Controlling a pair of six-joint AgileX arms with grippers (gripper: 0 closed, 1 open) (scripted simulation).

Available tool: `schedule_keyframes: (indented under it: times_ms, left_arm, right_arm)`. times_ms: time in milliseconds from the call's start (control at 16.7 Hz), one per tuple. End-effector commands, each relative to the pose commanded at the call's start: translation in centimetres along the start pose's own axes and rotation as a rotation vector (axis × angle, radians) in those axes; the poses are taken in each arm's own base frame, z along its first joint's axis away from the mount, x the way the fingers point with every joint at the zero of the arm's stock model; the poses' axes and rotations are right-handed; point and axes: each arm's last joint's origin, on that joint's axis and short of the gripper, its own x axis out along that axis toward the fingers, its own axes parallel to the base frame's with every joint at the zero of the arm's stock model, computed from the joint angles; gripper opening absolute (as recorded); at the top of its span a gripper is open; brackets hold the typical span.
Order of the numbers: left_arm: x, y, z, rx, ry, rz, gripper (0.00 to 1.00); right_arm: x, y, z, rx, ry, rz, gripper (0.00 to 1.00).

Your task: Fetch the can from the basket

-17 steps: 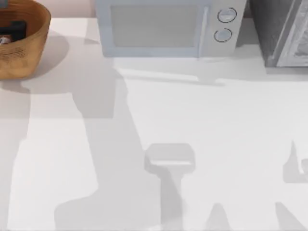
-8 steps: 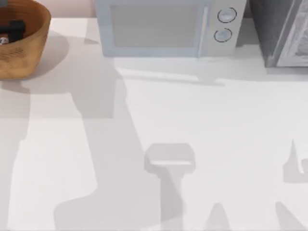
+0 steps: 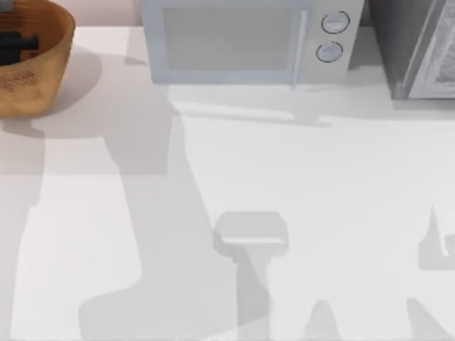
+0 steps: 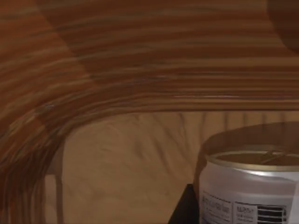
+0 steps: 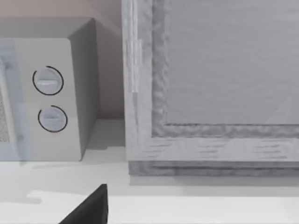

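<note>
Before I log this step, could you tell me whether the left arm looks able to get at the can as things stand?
Probably yes. The left gripper is already down inside the basket, and in the left wrist view the can stands upright right in front, with nothing between them.

basket (image 4: 140,60): ribbed woven, matt | can (image 4: 250,186): smooth glossy metal

Top view overhead; left wrist close inside basket (image 4: 93,70); right wrist facing microwave (image 5: 51,93), shared overhead.

Microwave and grey cabinet on the counter

The microwave (image 5: 56,93) with two round dials (image 5: 48,80) stands just beside a grey framed cabinet (image 5: 210,84) on the white counter (image 5: 187,205).
</note>
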Motion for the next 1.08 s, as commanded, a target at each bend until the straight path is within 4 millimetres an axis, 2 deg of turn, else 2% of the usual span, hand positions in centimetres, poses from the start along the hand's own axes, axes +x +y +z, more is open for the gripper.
schedule_keyframes:
  times_ms: [60,120,540,600,720,840,960,1080]
  left_arm:
    - [0.0,0.0,0.0,0.0,0.0,0.0,0.02]
    - [0.0,0.0,0.0,0.0,0.0,0.0,0.0]
    - [0.0,0.0,0.0,0.0,0.0,0.0,0.0]
    - [-1.8,0.1,0.5,0.005,-0.039,0.01,0.0]
    - [-2.0,0.0,0.5,0.004,-0.042,0.015,0.0]
    - [-3.3,-0.1,0.4,-0.002,-0.058,0.038,0.0]
    - [-5.6,-0.6,0.1,-0.005,-0.089,0.071,0.0]
    - [-8.9,-1.5,-0.6,-0.002,-0.136,0.108,0.0]
  right_arm:
    - [0.0,0.0,0.0,0.0,0.0,0.0,1.0]
    - [0.0,0.0,0.0,0.0,0.0,0.0,1.0]
    - [0.0,0.0,0.0,0.0,0.0,0.0,1.0]
    - [0.0,0.0,0.0,0.0,0.0,0.0,1.0]
    - [0.0,0.0,0.0,0.0,0.0,0.0,1.0]
    - [0.0,0.0,0.0,0.0,0.0,0.0,1.0]
    - [0.0,0.0,0.0,0.0,0.0,0.0,1.0]
    - [0.0,0.0,0.0,0.0,0.0,0.0,1.0]
